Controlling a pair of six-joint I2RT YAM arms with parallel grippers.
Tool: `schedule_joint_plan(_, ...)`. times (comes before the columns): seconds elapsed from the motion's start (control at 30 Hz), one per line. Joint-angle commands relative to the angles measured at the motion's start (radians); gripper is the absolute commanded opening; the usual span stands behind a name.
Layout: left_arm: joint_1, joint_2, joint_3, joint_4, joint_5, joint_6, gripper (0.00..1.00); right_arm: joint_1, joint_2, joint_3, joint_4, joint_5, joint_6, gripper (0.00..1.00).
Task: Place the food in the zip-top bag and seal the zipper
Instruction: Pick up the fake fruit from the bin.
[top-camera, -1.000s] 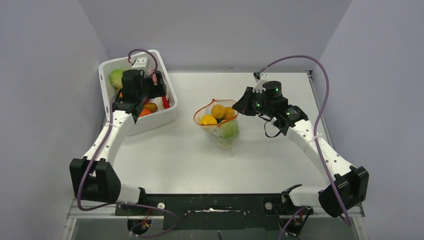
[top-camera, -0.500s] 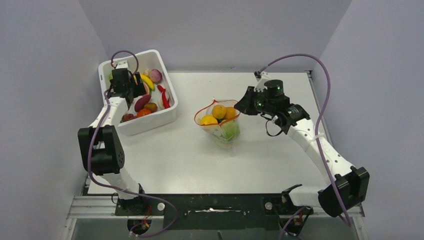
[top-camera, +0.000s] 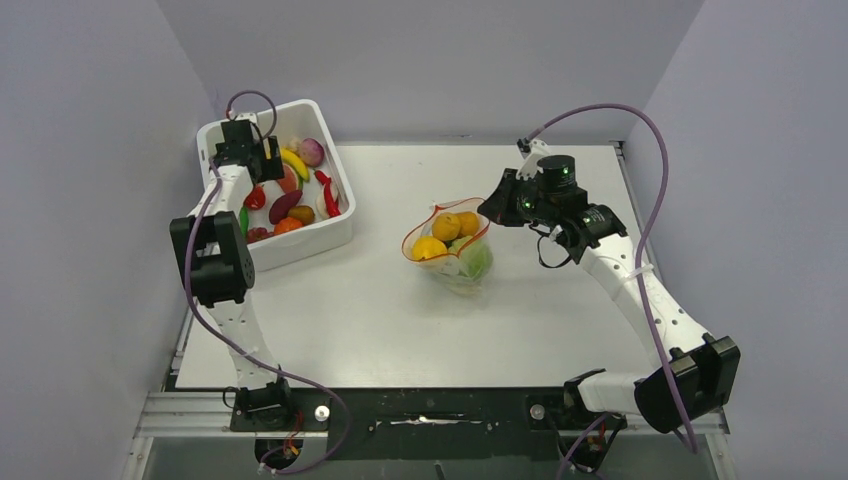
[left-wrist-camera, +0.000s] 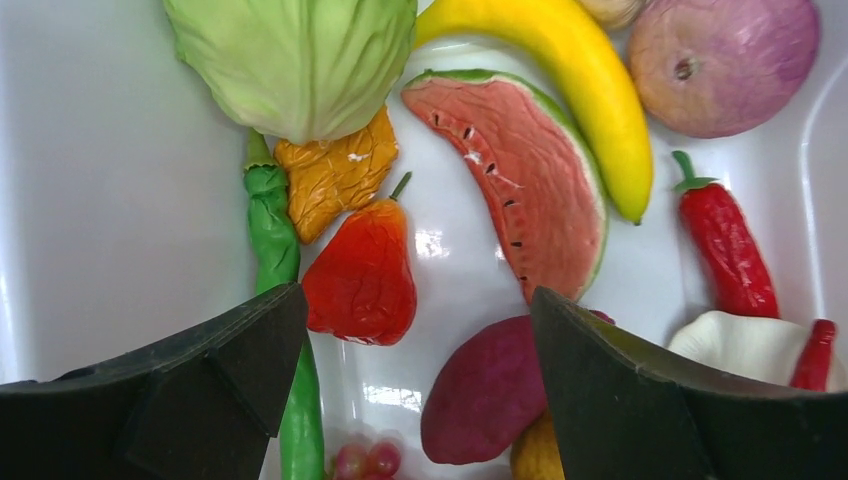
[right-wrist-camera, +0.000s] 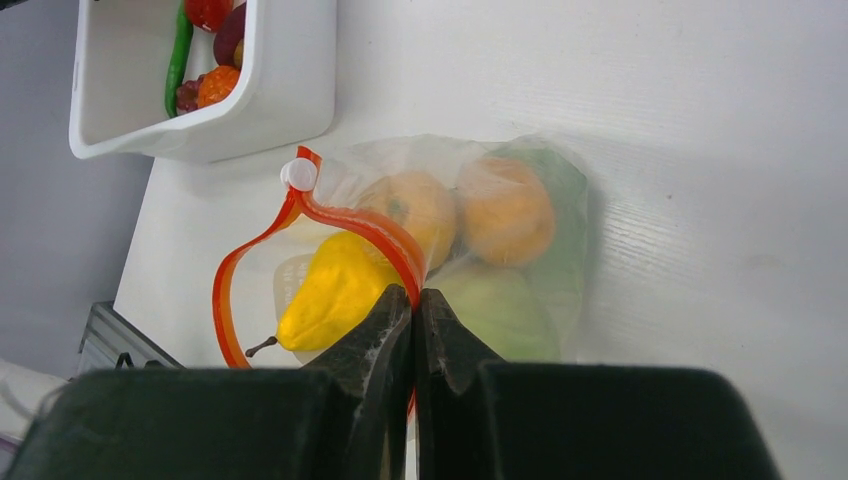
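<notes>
Partly done: my right pincer (right-wrist-camera: 412, 312) pinched the zipper (right-wrist-camera: 345, 220) of the unsealed zip-top bag (top-camera: 470, 266), mid counter (top-camera: 380, 320), with some fruits (top-camera: 446, 227) inside. My left pincer (left-wrist-camera: 415, 315) hung wide open over food (left-wrist-camera: 520, 190) left in the tub (top-camera: 300, 245).

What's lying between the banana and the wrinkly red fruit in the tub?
A watermelon slice, between the banana and the red fruit, seen in the left wrist view.
</notes>
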Motion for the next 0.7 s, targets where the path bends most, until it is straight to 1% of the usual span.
schedule_joint_plan(0.0, 0.035, 0.047, 0.091, -0.068, 0.042, 0.034, 0.83, -0.012, -0.006, 0.059, 0.047, -0.011, -0.012, 0.02)
schedule_joint_plan(0.27, 0.045, 0.097, 0.102, -0.097, 0.040, 0.053, 0.83, -0.016, -0.003, 0.061, 0.052, -0.016, -0.005, 0.02)
schedule_joint_plan(0.67, 0.045, 0.156, 0.149, -0.108, 0.032, 0.100, 0.78, -0.018, -0.020, 0.049, 0.052, -0.014, -0.001, 0.02)
